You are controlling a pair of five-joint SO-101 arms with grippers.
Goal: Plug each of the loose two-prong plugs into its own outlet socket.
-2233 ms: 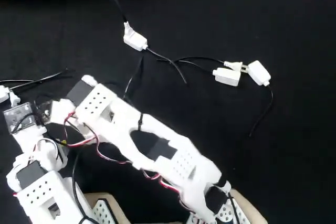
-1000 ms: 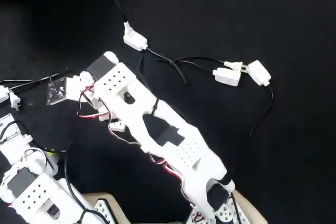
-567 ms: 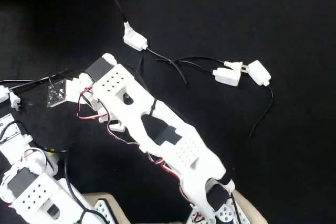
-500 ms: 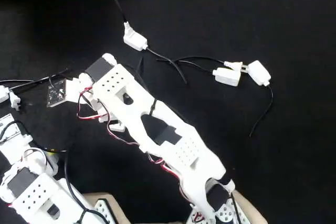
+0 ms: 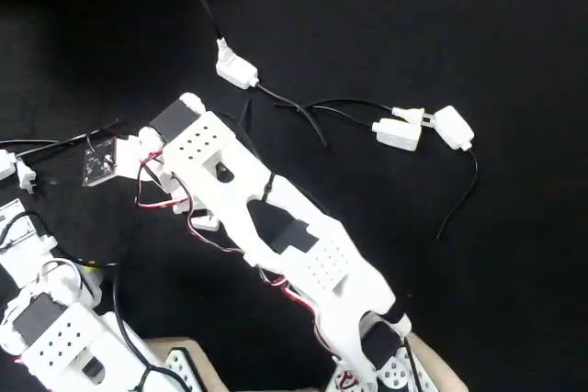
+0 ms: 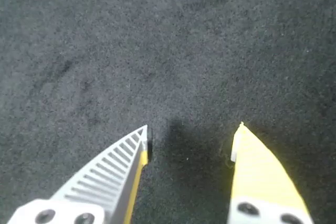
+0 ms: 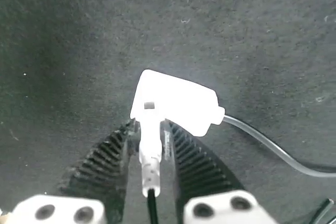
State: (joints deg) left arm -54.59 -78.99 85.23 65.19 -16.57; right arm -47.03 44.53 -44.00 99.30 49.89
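So the right gripper (image 7: 149, 128) is clamped on the stem of a two-prong plug (image 7: 150, 156) that's butted against its white outlet socket (image 7: 176, 100), over on the left side of the black cloth (image 6: 157, 35). The left gripper (image 6: 192, 126) hangs over the cloth near-left, pincer spread apart. A second plug (image 5: 453, 126) and second socket (image 5: 396, 134) lie end to end off to the right, prongs showing between them.

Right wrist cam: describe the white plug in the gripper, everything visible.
The white plug looks like smooth moulded plastic: a rounded blocky head with a small dark square mark, plus a narrow stem. The right gripper is shut on the stem, ribbed fingers either side. A black cord leaves the stem's end; a thin pale cord leaves the head's side. It sits over black cloth. Whether head and stem are one piece is unclear.
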